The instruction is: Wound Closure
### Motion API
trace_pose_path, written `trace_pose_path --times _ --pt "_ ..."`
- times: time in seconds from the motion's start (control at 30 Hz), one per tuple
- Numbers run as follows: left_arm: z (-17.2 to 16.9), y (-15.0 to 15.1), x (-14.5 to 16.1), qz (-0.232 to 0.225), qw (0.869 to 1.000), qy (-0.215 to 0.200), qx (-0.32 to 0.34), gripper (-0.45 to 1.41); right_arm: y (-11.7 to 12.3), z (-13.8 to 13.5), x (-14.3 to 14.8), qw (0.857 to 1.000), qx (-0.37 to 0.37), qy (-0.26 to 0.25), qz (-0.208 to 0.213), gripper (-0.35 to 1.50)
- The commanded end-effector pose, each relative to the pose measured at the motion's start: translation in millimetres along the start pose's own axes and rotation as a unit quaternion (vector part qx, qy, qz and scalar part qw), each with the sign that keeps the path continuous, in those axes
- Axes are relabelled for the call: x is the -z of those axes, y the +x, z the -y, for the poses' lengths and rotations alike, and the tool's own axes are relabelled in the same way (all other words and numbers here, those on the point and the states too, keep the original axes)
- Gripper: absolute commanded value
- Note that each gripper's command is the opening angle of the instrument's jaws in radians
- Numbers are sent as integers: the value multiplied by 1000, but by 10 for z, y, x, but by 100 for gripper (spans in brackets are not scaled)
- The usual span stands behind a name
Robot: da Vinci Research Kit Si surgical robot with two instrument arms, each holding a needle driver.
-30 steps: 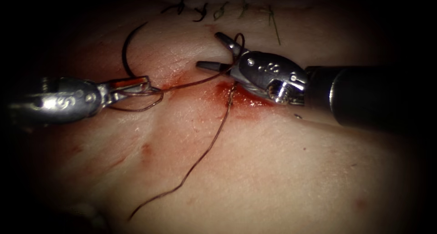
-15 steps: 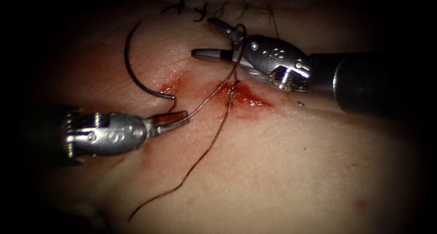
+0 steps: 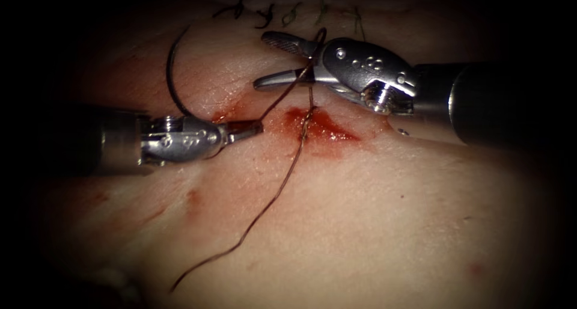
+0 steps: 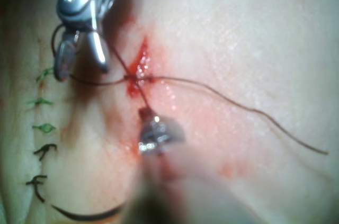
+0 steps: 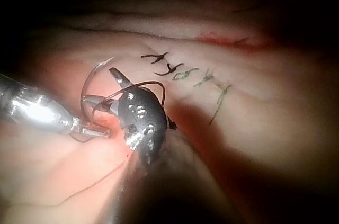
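Observation:
My left tool (image 3: 255, 127) lies on the left side of the cut with its jaws shut on the thread (image 3: 281, 88). From there the thread runs taut up to my right tool (image 3: 261, 61), whose jaws stand open with the thread looped around them and nothing gripped. The curved needle (image 3: 170, 74) lies free on the tissue (image 3: 372, 225), left of the cut, and its lower end passes behind the left tool. A loose tail of thread (image 3: 270, 201) trails from the cut toward the front. The left wrist view gives the left jaws (image 4: 145, 114) beside the cut and the right tool (image 4: 82, 68).
Red fluid (image 3: 321, 127) pools at the cut. Several tied stitches (image 3: 282, 11) with short cut ends sit in a row behind the right tool, and they appear as stitches (image 5: 183, 73) in the right wrist view too. The needle (image 4: 87, 214) lies near them.
The left tool kept its jaws shut on the thread, dipped toward the front and right, then came back up beside the cut. The right tool drifted up and right, its jaws still open.

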Motion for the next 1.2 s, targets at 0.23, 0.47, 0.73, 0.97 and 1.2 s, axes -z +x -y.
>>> trace_pose_path --times 0.23,0.47,0.73,0.97,1.2 --pt "-8 -6 -19 2 1000 -10 1 -45 -2 20 -15 999 10 51 0 84" --pt "-9 4 -34 7 1000 -19 1 -45 -1 39 -21 993 28 114 21 79" --pt "-9 4 -30 8 999 -32 -4 -45 -7 55 -28 976 57 198 72 76" --pt "-9 2 -14 9 999 -35 -6 -45 -29 75 -41 955 68 263 118 74" --pt "-16 -5 -2 15 999 -42 -14 -45 -59 100 -58 934 68 315 153 73"
